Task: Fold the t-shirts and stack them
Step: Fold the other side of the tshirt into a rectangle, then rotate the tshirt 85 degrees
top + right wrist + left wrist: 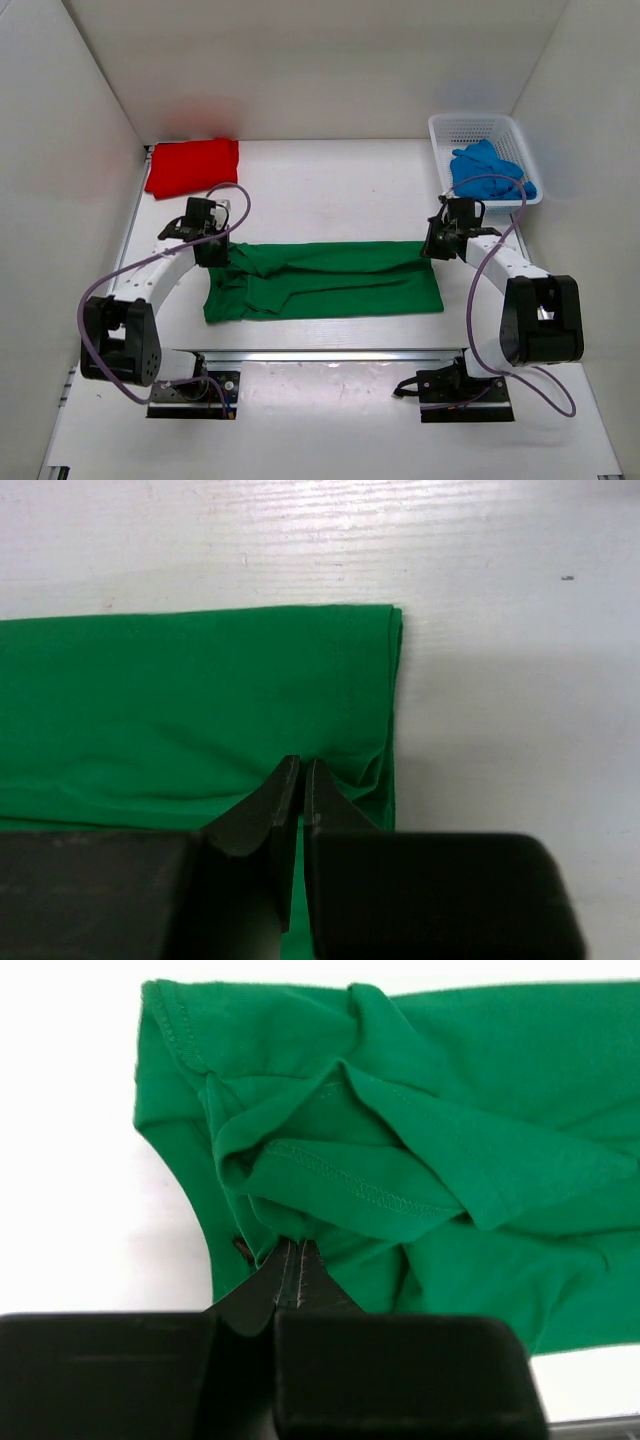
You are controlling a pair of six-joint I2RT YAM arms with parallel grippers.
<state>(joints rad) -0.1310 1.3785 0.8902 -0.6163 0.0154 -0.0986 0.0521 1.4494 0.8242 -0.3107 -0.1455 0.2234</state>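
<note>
Left tool [295, 1260] is pinched shut on bunched folds of the green t-shirt [330, 280] at its 9 o'clock end, with a stitched sleeve hem rumpled just past the fingertips. At the 3 o'clock end the right tool [302, 780] is closed tight on the same shirt's corner. Between them the shirt lies as a long flat band across the middle of the worktop [330, 180]. The red t-shirt [193, 165] lies folded at 10 o'clock. The blue t-shirt [488, 172] sits crumpled in the white basket [478, 128] at 2 o'clock.

Bright, even overhead light; soft shadows.
</note>
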